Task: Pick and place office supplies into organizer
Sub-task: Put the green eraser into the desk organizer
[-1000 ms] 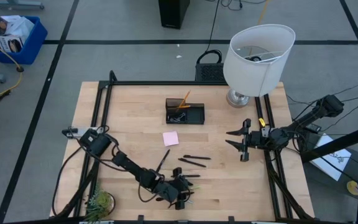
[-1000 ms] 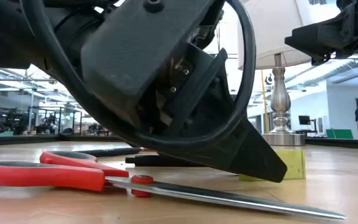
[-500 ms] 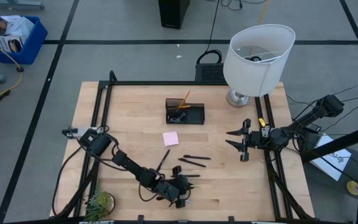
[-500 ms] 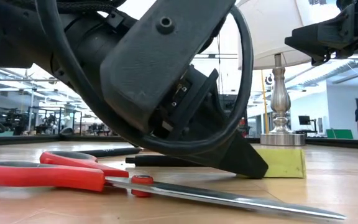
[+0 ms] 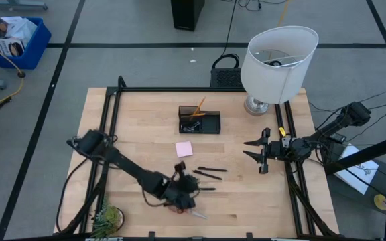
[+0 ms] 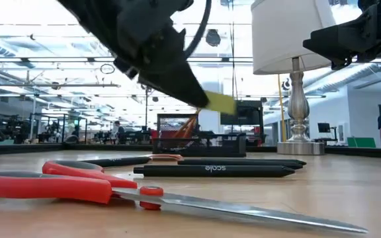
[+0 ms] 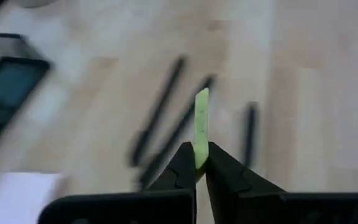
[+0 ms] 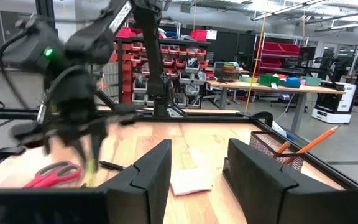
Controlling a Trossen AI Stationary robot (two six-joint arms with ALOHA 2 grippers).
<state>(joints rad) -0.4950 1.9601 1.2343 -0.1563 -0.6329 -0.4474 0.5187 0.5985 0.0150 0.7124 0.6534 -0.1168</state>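
My left gripper [image 5: 181, 195] hangs over the table's near middle, shut on a small yellow-green block [image 6: 221, 102] that is clear of the wood. Red-handled scissors [image 6: 78, 185] lie flat below it, near the front edge. Black pens [image 5: 210, 173] lie to its far right, and a pink sticky pad [image 5: 183, 148] lies flat beyond them. The black organizer [image 5: 200, 120] stands farther back with an orange pencil [image 5: 199, 105] leaning in it. At the right edge my right gripper [image 5: 259, 151] waits, open and holding nothing. My left gripper pinches the block between its two fingers [image 7: 219, 163], on its two flat faces at one end [image 7: 200, 157]. The fingers slant down over the table. The rest of the block [image 7: 202, 112] sticks out past the fingertips, lifted clear of the table.
A white lamp [image 5: 277, 60] on a metal foot stands at the far right corner. A small green plant [image 5: 106, 217] sits at the near left corner. A black frame rail [image 5: 112, 120] borders the table. Bare wood lies between pad and organizer.
My left gripper has shut on the yellow-green block, which stood on the table, and has lifted it clear. It has risen and tipped toward level while drifting a little toward the far edge. Scissors and pens have stayed put.
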